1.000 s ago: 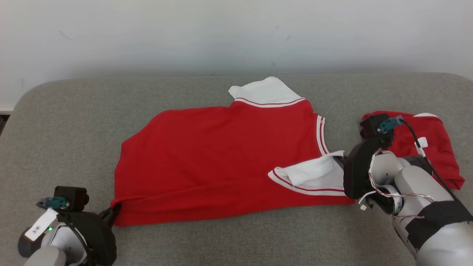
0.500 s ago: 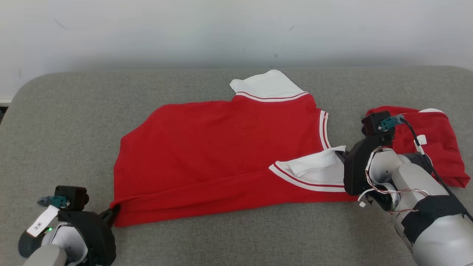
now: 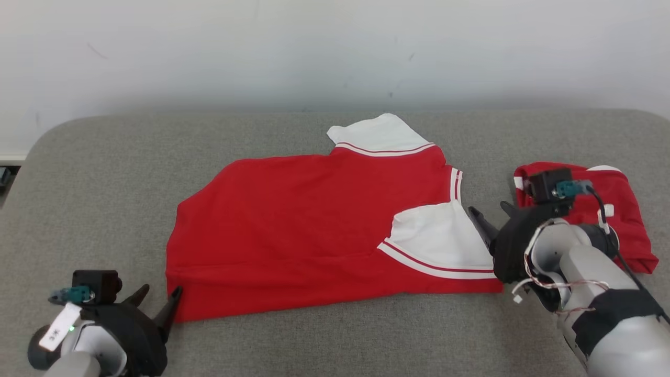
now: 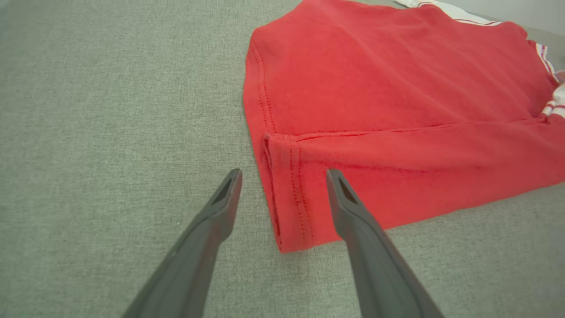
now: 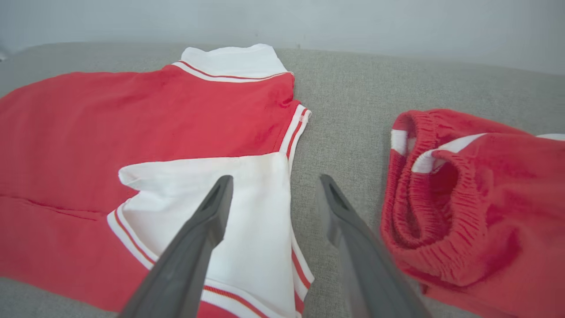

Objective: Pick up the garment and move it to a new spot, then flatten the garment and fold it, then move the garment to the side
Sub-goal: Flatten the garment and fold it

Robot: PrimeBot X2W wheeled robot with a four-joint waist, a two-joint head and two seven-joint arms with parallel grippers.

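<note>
Grey woven padded surface (image 3: pixel 104 173) with rounded corners, set against a plain pale wall (image 3: pixel 314 47) with a few scuffs. Red garment (image 3: pixel 293 230) with white sleeves lies flat mid-surface, near edge folded over. Left gripper (image 3: pixel 161 289): fingers spread at the hem corner, gripping nothing. Right gripper (image 3: pixel 487 208): fingers spread beside the white sleeve, empty. Red shorts (image 3: pixel 631 220) lie bunched at the right end.
</note>
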